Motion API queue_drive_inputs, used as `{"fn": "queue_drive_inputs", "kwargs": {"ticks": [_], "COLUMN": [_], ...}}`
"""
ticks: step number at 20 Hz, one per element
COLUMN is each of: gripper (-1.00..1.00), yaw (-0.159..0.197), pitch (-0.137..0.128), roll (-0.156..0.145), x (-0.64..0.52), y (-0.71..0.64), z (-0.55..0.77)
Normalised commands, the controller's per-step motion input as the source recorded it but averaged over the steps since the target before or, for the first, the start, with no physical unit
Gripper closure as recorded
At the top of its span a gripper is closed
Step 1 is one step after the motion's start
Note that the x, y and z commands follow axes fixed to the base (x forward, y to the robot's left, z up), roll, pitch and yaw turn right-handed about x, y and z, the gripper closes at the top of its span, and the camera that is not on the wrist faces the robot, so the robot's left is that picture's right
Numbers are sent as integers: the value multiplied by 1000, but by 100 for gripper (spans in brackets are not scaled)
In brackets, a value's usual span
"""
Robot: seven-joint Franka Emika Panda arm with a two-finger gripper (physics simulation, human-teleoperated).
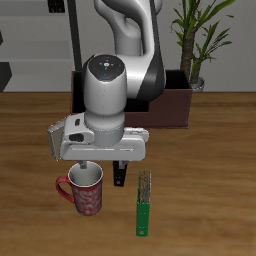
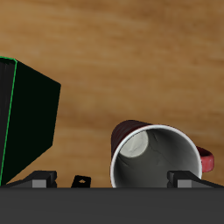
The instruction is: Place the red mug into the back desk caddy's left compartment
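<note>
The red mug (image 1: 85,192) stands upright on the wooden table near its front edge, handle pointing away from the green book. In the wrist view the red mug (image 2: 157,162) shows its pale grey inside from above. My gripper (image 1: 104,170) hangs just above it, open and holding nothing; the gripper (image 2: 112,181) is offset from the mug, with one fingertip (image 2: 184,180) over the rim. The back desk caddy (image 1: 175,105), a dark maroon box, stands farther back behind the arm and is largely hidden by it. Its left compartment cannot be made out.
A thin green book (image 1: 145,205) stands upright beside the mug near the front edge; in the wrist view the book (image 2: 26,114) shows as a dark block with a green edge. A potted plant (image 1: 195,40) rises behind the caddy.
</note>
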Motion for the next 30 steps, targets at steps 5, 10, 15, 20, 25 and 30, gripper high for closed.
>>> {"fn": "queue_drive_inputs", "kwargs": {"ticks": [5,10,15,20,25,30], "gripper": [-100,-100,-100,100,100,100], "yaw": [-12,-12,-14,-14,-4,-7], "pitch": [28,18,36,13,-6,-13], "roll": [3,0,-2,-16,-11,-4], "x": [22,21,28,10,7,6], "y": [41,38,-54,-50,-49,-87], "z": [-204,-154,-196,-92,25,104]}}
